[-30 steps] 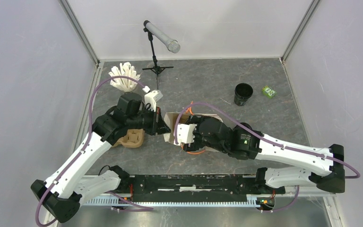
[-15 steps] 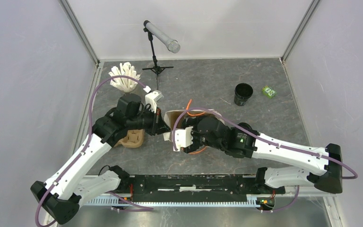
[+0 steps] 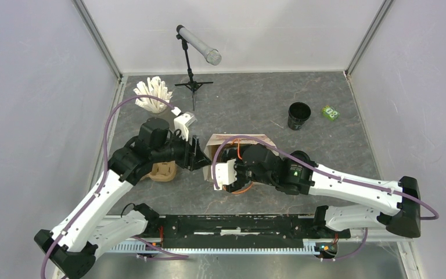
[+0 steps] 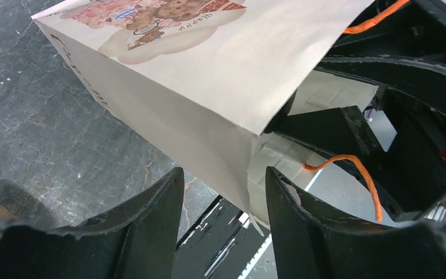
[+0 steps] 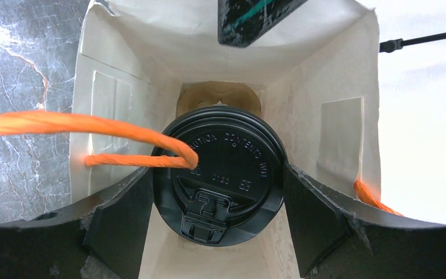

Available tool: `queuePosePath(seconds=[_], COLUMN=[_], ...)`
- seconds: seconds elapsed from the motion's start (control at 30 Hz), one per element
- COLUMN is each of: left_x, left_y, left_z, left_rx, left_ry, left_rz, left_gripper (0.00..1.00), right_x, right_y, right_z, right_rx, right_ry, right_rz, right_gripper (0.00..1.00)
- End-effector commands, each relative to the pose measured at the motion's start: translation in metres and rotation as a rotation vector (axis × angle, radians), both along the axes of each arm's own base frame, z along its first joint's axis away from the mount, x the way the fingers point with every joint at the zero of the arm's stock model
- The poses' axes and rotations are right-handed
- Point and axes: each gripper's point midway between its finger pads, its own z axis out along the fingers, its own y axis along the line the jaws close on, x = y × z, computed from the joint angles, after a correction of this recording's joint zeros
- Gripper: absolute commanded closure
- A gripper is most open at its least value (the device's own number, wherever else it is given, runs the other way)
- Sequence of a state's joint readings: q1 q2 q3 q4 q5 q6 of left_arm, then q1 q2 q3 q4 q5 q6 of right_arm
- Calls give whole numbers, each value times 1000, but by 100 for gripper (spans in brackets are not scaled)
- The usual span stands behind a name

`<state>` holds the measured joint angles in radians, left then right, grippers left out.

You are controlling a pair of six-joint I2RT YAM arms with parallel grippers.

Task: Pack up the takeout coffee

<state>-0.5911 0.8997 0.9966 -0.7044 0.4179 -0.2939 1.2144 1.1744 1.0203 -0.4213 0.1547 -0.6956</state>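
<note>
Coffee [image 5: 219, 174] — snug within right pincer [image 5: 218, 192]

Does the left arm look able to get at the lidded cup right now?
Probably not: the lidded cup sits deep inside the paper bag with the right gripper over it, and the left gripper is outside the bag's wall.

The paper bag [image 4: 209, 75] is pale cream, printed with what seems a brown cartoon bear; its cord handles [image 5: 93, 131] are bright orange. The takeout coffee [image 5: 220, 174] is glossy black with raised lettering. The table [image 4: 46, 133] is dark grey, veined pale.
</note>
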Motion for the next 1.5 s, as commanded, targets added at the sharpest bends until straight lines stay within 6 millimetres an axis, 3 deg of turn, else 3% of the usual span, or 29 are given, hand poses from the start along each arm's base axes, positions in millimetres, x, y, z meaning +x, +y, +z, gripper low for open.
queuePosePath(seconds=[0.0, 0.27, 0.33, 0.47, 0.73, 1.1, 1.47], left_x=[-3, 0, -1, -1, -3, -7, -6], left_y=[4, 0, 0, 0, 0, -5, -10], left_z=[3, -7, -10, -10, -7, -8, -2], left_rx=[-21, -13, -10, -10, 1, 34, -17], left_ry=[17, 56, 65, 57, 11, -45, -43], left_rz=[51, 53, 51, 49, -9, -141, -125], left_gripper=[40, 43, 50, 78, 97, 98, 97], right_x=[4, 9, 11, 16, 23, 42, 55], right_y=[3, -1, -3, -11, -20, -33, -32], right_z=[8, 13, 14, 17, 20, 27, -10], right_rx=[41, 21, 20, 0, -17, -53, -190], right_ry=[-17, -48, -59, -82, -71, -127, -176], right_rz=[-16, -31, -38, -53, -59, -84, 15], right_gripper=[36, 36, 36, 36, 35, 35, 36])
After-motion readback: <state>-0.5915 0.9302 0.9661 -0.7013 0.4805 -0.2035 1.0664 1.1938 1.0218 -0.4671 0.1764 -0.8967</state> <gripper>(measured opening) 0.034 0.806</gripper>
